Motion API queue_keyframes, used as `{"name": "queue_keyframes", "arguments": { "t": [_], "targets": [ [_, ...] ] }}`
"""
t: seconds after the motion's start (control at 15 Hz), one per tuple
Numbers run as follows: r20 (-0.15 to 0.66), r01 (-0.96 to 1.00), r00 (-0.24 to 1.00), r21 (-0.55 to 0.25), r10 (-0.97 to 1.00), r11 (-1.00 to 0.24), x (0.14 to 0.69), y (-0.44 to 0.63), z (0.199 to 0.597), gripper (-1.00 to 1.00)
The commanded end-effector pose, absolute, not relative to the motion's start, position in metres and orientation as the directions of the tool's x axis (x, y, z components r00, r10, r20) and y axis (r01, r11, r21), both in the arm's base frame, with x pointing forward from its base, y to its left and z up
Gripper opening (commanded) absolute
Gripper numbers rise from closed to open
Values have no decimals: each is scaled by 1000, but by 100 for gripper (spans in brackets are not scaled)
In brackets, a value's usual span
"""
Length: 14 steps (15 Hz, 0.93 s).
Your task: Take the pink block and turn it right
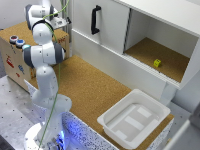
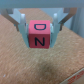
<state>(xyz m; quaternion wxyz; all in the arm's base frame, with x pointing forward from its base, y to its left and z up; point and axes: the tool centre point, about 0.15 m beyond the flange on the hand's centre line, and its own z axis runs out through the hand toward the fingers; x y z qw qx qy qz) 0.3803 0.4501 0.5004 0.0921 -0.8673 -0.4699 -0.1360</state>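
- From my wrist feed I see the grey two-fingered gripper [image 2: 39, 31] clamped on the pink cube-shaped block with black letters [image 2: 39, 34]; one finger presses each side of the block, and it hangs clear above the brown cork tabletop [image 2: 60, 65].
- The block's faces show a "D" and an "N"; I cannot make out any other letters.
- In the exterior view I see the white Franka arm [image 1: 44, 60] folded high, its wrist above the wooden box with red and blue buttons [image 1: 15, 55]; the gripper and block are too small to make out there.
- Relative to that wooden box, the white cabinet with a black handle [image 1: 100, 25] stands toward the exterior view's right, its open compartment holding a small yellow-green cube [image 1: 157, 63].
- The white plastic tray [image 1: 134, 117] sits on the cork, well apart from the wooden box.
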Motion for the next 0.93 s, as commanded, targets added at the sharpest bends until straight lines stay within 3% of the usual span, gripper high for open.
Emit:
{"name": "queue_keyframes", "arguments": {
  "t": [0.0,0.13,0.27,0.53,0.87],
  "targets": [
    [347,689,685,-20,641,-725,391,461,493,-100],
    [346,646,699,69,626,-760,384,468,485,-100],
    [290,488,819,100,495,-867,384,463,477,-100],
    [225,404,867,204,445,-892,379,470,466,-100],
    [112,243,962,79,251,-967,367,475,453,-100]
  ]
}}
